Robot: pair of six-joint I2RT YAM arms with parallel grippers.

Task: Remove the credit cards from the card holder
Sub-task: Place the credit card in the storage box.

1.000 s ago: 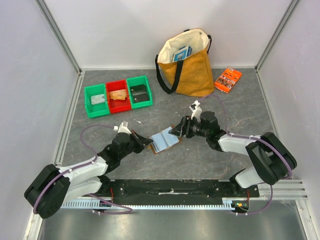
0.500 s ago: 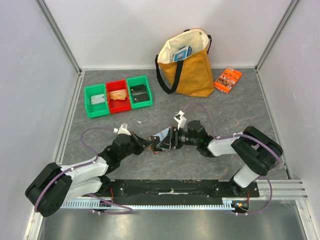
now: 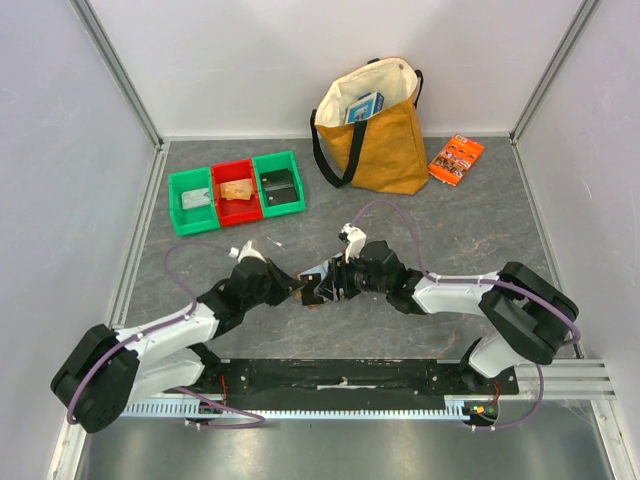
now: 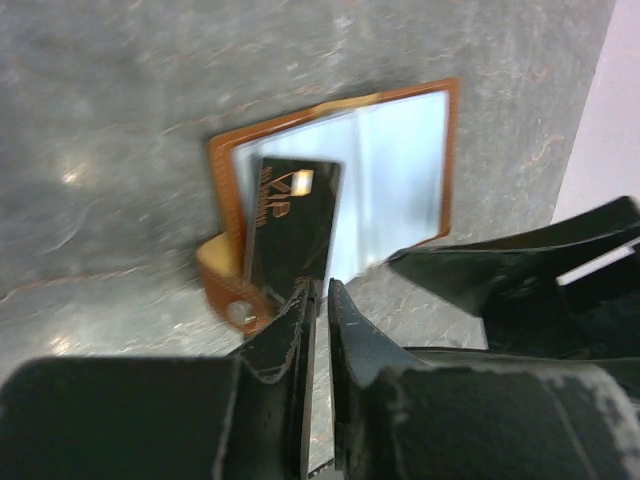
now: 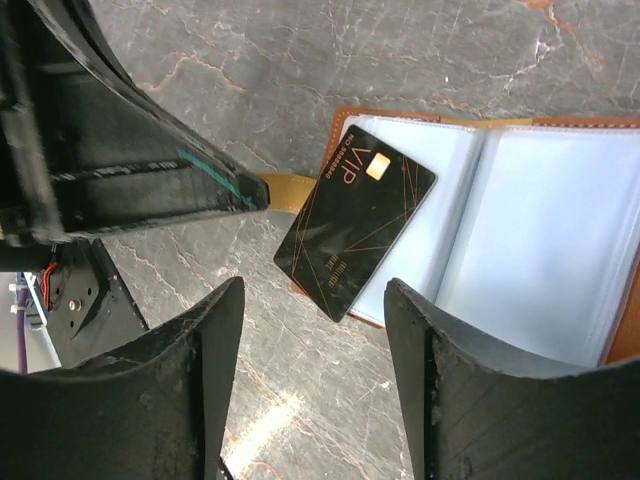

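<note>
The card holder point(image 4: 400, 170) lies open on the table, brown with pale blue pockets point(image 5: 530, 230) and a tan tab point(image 5: 285, 190). A black credit card point(image 5: 355, 215) with gold lettering lies slanted across its left pocket, one corner past the holder's edge. My left gripper point(image 4: 322, 295) is at the card's near end, its jaws a narrow slit apart with the table showing between them. My right gripper point(image 5: 312, 290) hovers open and wide just above the card's overhanging corner, nothing between its fingers. In the top view both grippers, left point(image 3: 296, 288) and right point(image 3: 325, 285), meet over the holder point(image 3: 320, 270).
A row of green, red and green bins point(image 3: 237, 192) stands at the back left. A yellow tote bag point(image 3: 375, 125) stands at the back, with an orange printed packet point(image 3: 456, 157) to its right. Enclosure walls ring the table.
My right gripper has swung left from the holder's right side to right over it. The left gripper has hardly moved and its jaws are still almost closed.
</note>
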